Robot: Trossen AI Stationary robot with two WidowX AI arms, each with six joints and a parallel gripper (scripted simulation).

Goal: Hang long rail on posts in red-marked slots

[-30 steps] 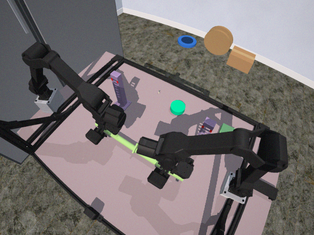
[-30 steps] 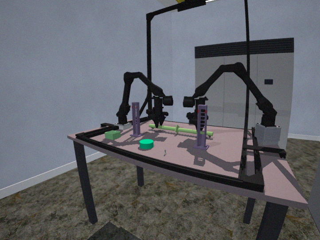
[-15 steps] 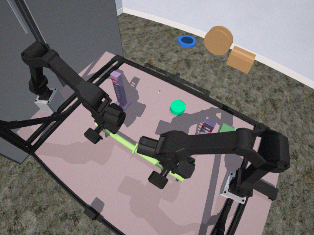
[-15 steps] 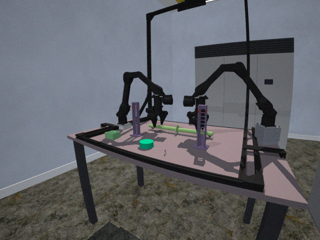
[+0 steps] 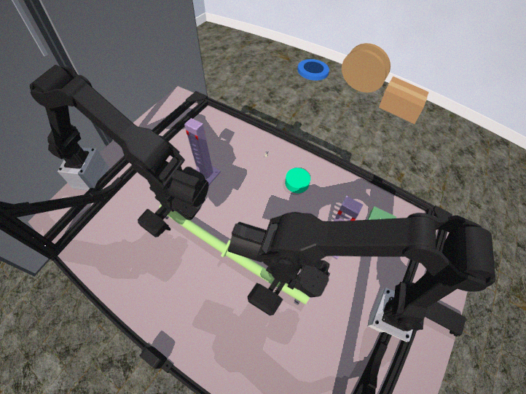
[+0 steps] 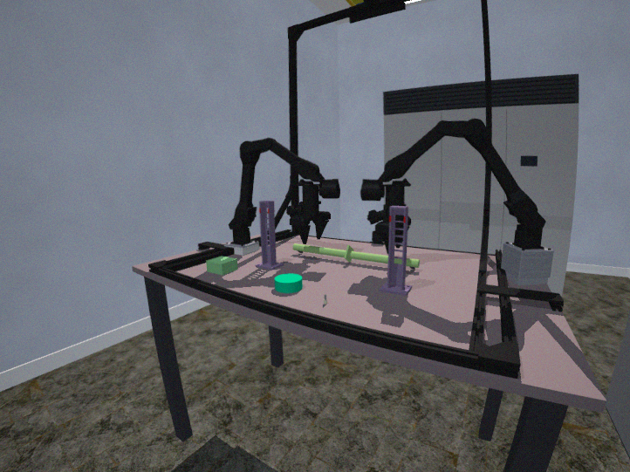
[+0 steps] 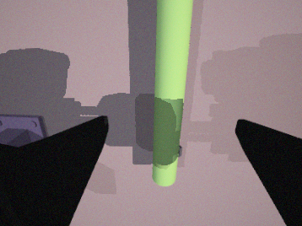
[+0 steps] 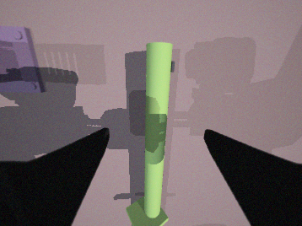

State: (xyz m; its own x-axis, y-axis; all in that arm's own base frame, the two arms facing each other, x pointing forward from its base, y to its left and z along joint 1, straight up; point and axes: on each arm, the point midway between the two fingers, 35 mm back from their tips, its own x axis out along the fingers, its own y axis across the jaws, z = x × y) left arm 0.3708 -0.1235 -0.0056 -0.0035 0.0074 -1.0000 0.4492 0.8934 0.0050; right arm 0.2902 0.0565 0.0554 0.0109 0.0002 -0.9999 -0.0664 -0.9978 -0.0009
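A long, round, lime-green rail [image 5: 204, 235] [image 6: 367, 256] [image 7: 173, 59] [image 8: 157, 80] lies along the pink desk [image 5: 131, 298] [image 6: 451, 272] [image 7: 236, 8] [image 8: 105, 8], off the two upright purple slotted posts. It is smooth and straight, with an angular green collar [image 5: 226, 247] [image 6: 348, 253] around its middle and a small dark piece peeking out beside each end. The left claw [image 5: 175, 218] [image 6: 387, 243] [image 7: 172, 124] and right claw [image 5: 283, 282] [image 6: 311, 238] [image 8: 157, 132] are both spread wide, holding nothing, their fingertips apart on either side of the rail.

Rail [image 5: 204, 235] [image 6: 367, 256] [image 7: 170, 67] [image 8: 158, 80] on table [image 5: 131, 306] [image 6: 446, 304], beside posts [image 5: 201, 153] [image 6: 397, 246].
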